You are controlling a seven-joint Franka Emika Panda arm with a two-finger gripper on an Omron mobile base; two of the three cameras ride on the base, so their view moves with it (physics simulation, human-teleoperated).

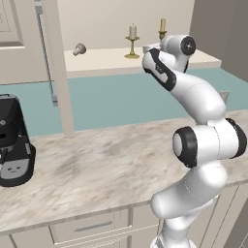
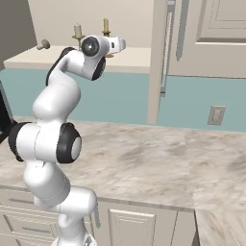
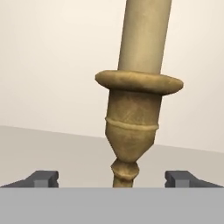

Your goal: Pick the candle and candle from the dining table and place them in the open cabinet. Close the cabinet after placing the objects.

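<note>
Brass glints on the holder of the tan candle (image 3: 133, 127), which stands upright on the cabinet shelf (image 1: 101, 59) straight in front of the gripper (image 3: 111, 178), its thin stem rising between the two spread fingertips (image 3: 43, 178) with clear space on either side, so the jaws are wide apart and grip nothing. The white candle (image 1: 132, 42) stands on the same shelf just beside the tan one, nearer the small brown thing (image 1: 79, 49) at the shelf's other end. With both candles apparently placed, the step in hand looks like pulling clear: the hand should draw straight back along its own axis, without twisting or lifting, so neither fingertip clips the slim stem and tips it; only then should the arm swing toward the open cabinet door (image 2: 161, 57) for closing. From the hand view the stem's clearance to each tip is plain, but the second candle and the door are out of frame. Both base views give the layout of the shelf and door edge, while the wrist hides the fingers there.
</note>
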